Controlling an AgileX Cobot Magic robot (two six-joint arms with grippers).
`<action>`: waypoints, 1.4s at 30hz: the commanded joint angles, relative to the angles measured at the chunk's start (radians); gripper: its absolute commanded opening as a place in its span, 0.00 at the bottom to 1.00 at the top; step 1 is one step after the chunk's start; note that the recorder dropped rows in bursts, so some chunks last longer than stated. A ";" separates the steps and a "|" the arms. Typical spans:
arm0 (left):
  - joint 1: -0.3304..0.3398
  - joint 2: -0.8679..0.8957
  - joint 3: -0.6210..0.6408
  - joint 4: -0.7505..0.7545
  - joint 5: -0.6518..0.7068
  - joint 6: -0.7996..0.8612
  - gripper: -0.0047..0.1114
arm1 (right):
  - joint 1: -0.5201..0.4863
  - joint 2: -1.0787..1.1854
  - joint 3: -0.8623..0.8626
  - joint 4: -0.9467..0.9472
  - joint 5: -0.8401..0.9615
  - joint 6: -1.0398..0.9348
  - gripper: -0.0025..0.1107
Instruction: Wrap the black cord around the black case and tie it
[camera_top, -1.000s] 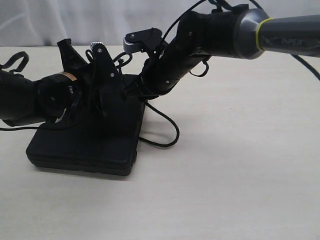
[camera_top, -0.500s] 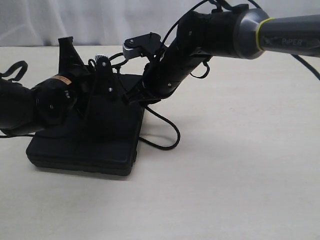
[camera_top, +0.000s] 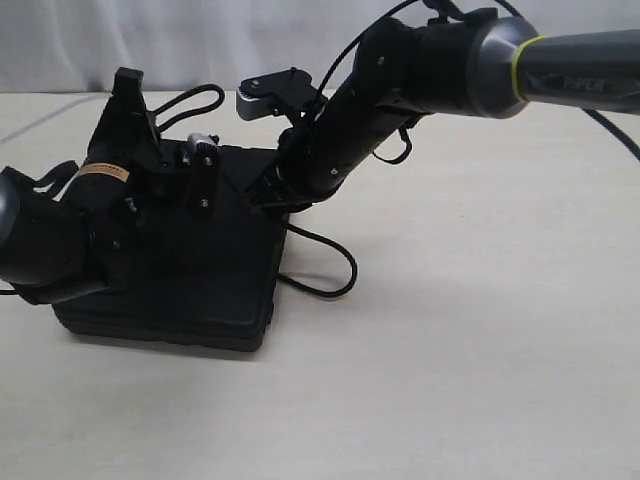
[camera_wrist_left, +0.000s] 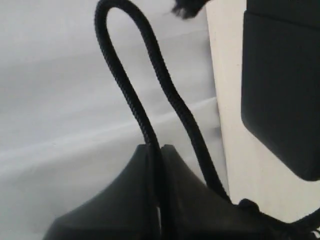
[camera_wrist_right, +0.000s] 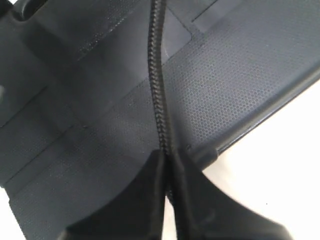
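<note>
Black cord (camera_wrist_right: 157, 95) crosses the black case (camera_top: 200, 290) on the bench (camera_top: 450, 350), pinched by left fingers (camera_wrist_left: 115, 205) and right fingers (camera_wrist_right: 135, 205) above it, so draw both ends apart evenly to cinch the tie.

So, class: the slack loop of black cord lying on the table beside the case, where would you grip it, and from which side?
Probably the outer bend of the black cord, farthest from the black case, coming straight down from above, pinching across the strand. There it lies flat on the table, clear of the case's edge.
</note>
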 joint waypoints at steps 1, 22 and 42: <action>-0.056 0.004 0.006 -0.010 0.011 0.030 0.04 | -0.003 -0.010 -0.005 -0.008 -0.076 -0.014 0.06; -0.050 0.005 0.023 0.007 0.045 -0.144 0.04 | -0.003 -0.017 -0.005 -0.033 -0.095 -0.074 0.16; -0.050 0.005 0.023 0.069 0.112 -0.557 0.04 | -0.001 0.022 0.000 -0.216 0.027 -0.219 0.50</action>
